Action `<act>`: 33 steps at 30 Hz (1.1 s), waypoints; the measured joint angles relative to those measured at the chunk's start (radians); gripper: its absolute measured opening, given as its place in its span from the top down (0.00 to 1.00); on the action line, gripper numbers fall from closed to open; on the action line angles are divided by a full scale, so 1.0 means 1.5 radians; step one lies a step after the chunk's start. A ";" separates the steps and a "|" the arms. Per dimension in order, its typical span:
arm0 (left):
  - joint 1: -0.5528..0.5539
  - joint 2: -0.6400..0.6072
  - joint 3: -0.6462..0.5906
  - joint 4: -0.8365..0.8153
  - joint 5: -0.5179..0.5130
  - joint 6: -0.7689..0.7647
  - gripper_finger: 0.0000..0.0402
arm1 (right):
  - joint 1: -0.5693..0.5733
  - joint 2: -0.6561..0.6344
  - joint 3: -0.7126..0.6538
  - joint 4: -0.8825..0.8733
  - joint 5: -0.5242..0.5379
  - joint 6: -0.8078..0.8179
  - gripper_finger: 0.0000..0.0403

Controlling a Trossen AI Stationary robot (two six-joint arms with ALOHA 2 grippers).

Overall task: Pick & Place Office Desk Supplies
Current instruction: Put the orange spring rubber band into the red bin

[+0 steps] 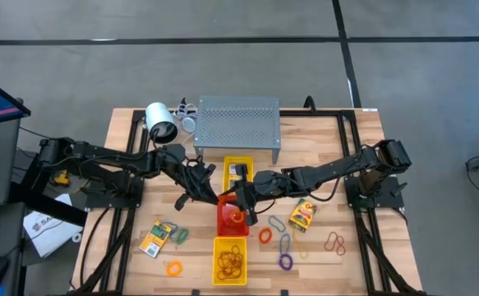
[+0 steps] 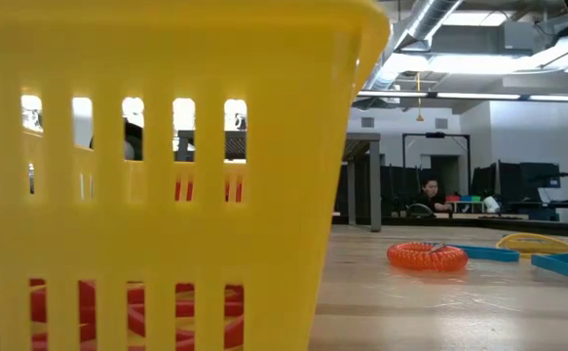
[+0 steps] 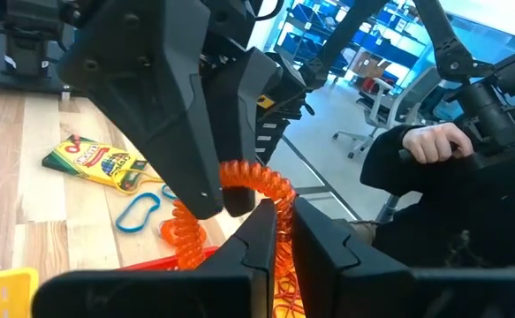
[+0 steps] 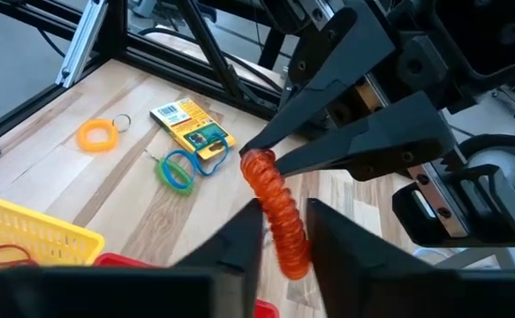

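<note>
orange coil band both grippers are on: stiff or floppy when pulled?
Likely floppy: in the right wrist view the orange coil band droops in a curve below the left gripper. Probably stretchy and light, being a thin spiral. The right gripper pinches it too; it may spring back.

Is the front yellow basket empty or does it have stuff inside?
Not empty: the front yellow basket holds a tangle of thin loops.

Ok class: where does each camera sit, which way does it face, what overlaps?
High: above the table, facing down; both arms, left hand and right hand meet over red tray.
Low: table height, facing the room; yellow tray wall, no arm.
Left wrist: on left arm, facing orange coil past own hand.
Right wrist: on right arm, same.
Shared: both wrist views show orange coil.
</note>
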 joint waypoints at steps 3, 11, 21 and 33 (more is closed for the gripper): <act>0.000 0.000 0.000 0.000 0.000 0.000 0.95 | 0.000 0.000 0.000 0.000 0.000 0.000 0.91; 0.000 0.000 0.000 -0.001 -0.022 0.001 0.94 | -0.001 0.000 0.000 -0.004 0.001 0.002 0.95; -0.001 0.000 0.000 0.007 -0.040 0.020 0.79 | -0.001 0.000 0.000 -0.006 0.001 0.002 0.98; 0.014 -0.015 0.000 0.015 -0.053 0.089 0.61 | 0.003 -0.010 -0.001 -0.025 0.000 0.002 0.98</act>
